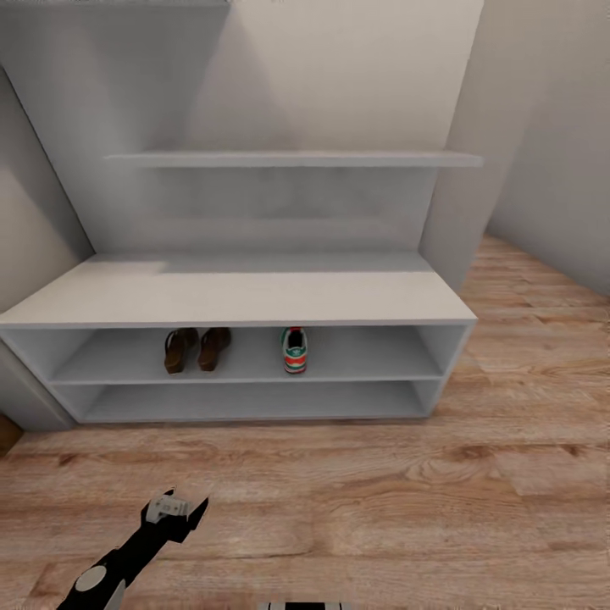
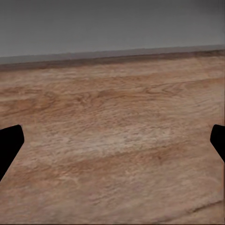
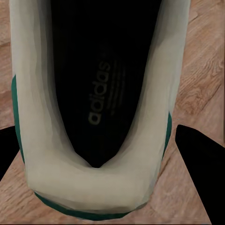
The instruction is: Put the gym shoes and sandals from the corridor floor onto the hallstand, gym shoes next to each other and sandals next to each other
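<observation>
Our right gripper's [image 3: 101, 154] black fingers held the white green-trimmed gym shoe's [image 3: 93, 183] heel clamped above the wood-plank floor [image 3: 201, 70]; staying closed seemed wise; left gripper [image 2: 112, 145] hung apart, empty.

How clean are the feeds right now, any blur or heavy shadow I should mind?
Head view: soft overall, even light, a shadow band under the upper shelf of the hallstand; sandals and gym shoe sit in dim shelf shade. Left wrist view: floor grain smeared. Right wrist view: second gym shoe very close, edges blurry, interior nearly black.
</observation>
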You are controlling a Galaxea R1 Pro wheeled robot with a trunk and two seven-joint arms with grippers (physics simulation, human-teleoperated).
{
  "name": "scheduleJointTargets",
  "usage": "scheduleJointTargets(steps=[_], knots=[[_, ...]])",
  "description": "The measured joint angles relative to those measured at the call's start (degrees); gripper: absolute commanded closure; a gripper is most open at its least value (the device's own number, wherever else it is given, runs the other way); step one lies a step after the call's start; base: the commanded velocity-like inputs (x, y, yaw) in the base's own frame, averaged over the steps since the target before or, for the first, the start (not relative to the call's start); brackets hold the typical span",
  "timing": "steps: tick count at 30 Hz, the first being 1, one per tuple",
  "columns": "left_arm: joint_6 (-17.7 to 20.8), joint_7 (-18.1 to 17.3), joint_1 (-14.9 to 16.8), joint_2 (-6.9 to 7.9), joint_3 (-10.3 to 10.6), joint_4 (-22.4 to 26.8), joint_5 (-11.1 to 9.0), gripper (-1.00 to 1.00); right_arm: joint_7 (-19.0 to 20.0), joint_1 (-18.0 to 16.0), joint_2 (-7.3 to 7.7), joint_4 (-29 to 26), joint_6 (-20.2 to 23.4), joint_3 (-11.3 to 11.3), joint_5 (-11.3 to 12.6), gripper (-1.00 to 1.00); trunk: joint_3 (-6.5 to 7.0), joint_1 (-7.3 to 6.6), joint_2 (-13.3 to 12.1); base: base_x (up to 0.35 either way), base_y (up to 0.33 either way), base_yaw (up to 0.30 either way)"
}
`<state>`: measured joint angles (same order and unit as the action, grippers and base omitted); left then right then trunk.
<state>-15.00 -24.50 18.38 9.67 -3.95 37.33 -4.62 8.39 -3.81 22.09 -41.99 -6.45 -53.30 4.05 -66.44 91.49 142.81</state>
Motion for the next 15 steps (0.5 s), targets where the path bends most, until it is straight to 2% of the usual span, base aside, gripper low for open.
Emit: scheduleJointTargets(steps=[6, 15], knots=[[0.1, -0.1, 0.0, 0.09, -0.6, 0.0, 0.0, -1.0, 0.0, 0.0, -0.34, 0.0, 0.0, 0.0, 0.0, 1.0, 0.0, 0.01, 0.0, -0.317, -0.075, 0.0], [0.3, -0.1, 0.1, 0.18, -0.7, -0.1, 0.1, -1.0, 0.0, 0.0, -0.38, 0.0, 0.0, 0.1, -0.1, 1.0, 0.0, 0.0, 0.0, -0.272, -0.17, 0.0]])
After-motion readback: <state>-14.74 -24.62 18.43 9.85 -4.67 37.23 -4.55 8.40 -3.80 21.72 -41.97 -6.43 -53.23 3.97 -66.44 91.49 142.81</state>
